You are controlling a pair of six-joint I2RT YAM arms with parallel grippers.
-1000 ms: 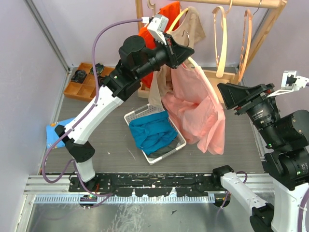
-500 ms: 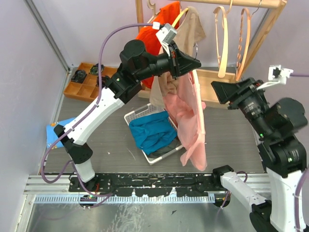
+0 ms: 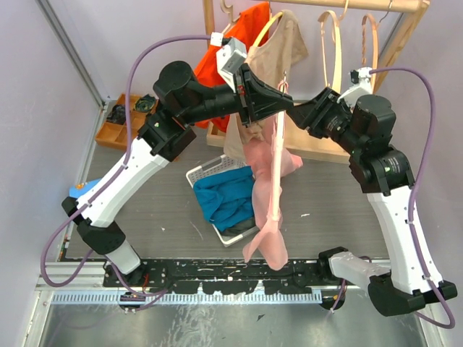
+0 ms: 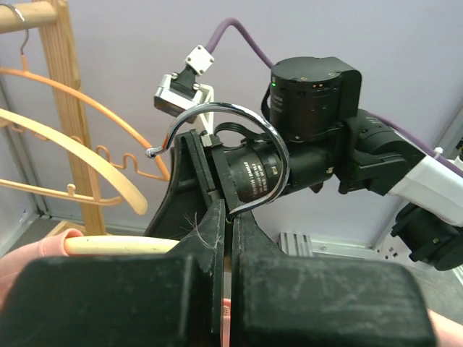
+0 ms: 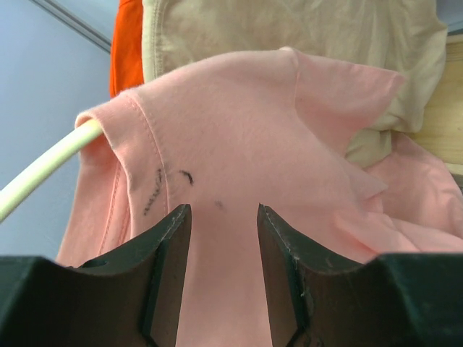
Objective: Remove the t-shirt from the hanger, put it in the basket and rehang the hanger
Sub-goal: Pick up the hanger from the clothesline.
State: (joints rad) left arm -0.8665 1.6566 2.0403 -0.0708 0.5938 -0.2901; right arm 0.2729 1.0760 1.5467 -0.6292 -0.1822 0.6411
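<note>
A pink t-shirt hangs on a cream hanger held in the air in front of the clothes rail. My left gripper is shut on the hanger's metal hook, whose stem runs down between the jaws. My right gripper is open and faces the shirt's shoulder from the right. In the right wrist view the shirt fills the space just beyond the open gripper, and the hanger's arm pokes out of the shoulder at left.
A wooden rail at the back carries an orange garment, a beige garment and bare wooden hangers. A white basket with blue cloth sits below. A wooden organiser tray stands at far left.
My right arm swung down and left until its open gripper faces the shirt's shoulder. My left arm turned the hanger, so the shirt now hangs narrow and edge-on, reaching lower.
</note>
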